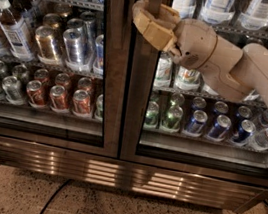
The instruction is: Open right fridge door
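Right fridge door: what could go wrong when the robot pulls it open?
The gripper sits high on the frame of the right door, beside the left door, so it might slip off or tug the wrong one. The arm lies across that door, so the door could bump it while swinging out.
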Available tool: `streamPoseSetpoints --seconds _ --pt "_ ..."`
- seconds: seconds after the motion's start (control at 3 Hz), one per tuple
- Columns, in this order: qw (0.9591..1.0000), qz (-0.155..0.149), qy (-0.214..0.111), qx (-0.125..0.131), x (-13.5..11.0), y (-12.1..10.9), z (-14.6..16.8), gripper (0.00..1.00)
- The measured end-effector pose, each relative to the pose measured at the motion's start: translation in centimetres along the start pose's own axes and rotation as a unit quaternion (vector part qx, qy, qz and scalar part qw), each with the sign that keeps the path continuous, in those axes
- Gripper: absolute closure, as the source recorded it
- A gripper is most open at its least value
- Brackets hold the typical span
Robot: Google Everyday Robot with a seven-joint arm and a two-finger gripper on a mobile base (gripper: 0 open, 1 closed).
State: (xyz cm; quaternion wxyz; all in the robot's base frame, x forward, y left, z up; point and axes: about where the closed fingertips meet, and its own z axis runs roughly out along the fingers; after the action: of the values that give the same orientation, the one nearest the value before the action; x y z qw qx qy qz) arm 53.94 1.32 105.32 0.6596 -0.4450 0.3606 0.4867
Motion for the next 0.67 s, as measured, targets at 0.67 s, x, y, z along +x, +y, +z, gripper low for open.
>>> streamPoseSetpoints --seconds 0.67 --pt "0.9994 -0.009 0.034 0.000 -0.07 -0.15 -0.23 1.00"
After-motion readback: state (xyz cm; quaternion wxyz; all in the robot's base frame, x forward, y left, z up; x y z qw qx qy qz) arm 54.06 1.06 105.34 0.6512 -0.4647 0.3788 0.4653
